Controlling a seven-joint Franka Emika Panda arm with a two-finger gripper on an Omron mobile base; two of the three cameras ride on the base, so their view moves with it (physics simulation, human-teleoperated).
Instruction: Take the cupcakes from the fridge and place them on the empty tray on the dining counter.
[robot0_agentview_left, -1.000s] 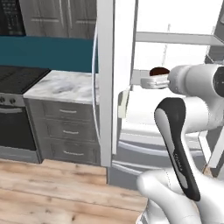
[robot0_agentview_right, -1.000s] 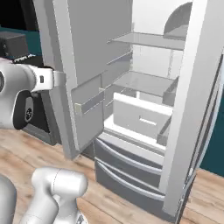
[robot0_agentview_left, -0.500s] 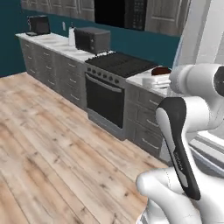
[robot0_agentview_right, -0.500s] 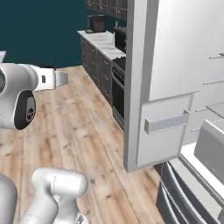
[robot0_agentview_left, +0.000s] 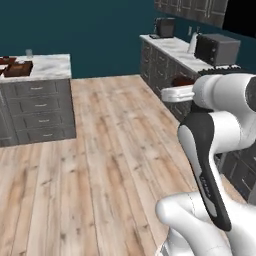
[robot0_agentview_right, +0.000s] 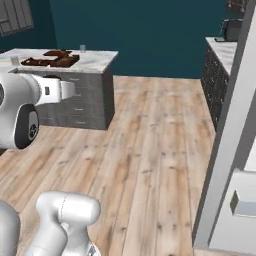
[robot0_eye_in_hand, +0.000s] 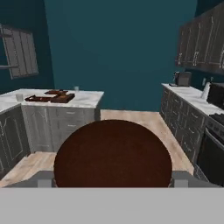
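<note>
Far off to my left stands the long dining counter (robot0_agentview_right: 95, 59) with its white-grey veined marble top and dark grey drawers, and on it lie dark reddish-brown trays (robot0_agentview_right: 50, 59); from here I cannot tell which one is the flat empty tray I want. Nearer, bare pale wood flooring (robot0_agentview_left: 115, 165) lies between me and that counter. Moving right, my gripper (robot0_eye_in_hand: 113, 181) is spread wide, its two light grey finger tips standing at either side of one small round dark brown cupcake (robot0_eye_in_hand: 113, 154), so I judge I am carrying it. On the far right runs a marble counter with a toaster (robot0_eye_in_hand: 183, 78). The grip is my worry: fingers this far apart hold a soft cake lightly, so a sharp turn of the base could tip it out onto the floor.
</note>
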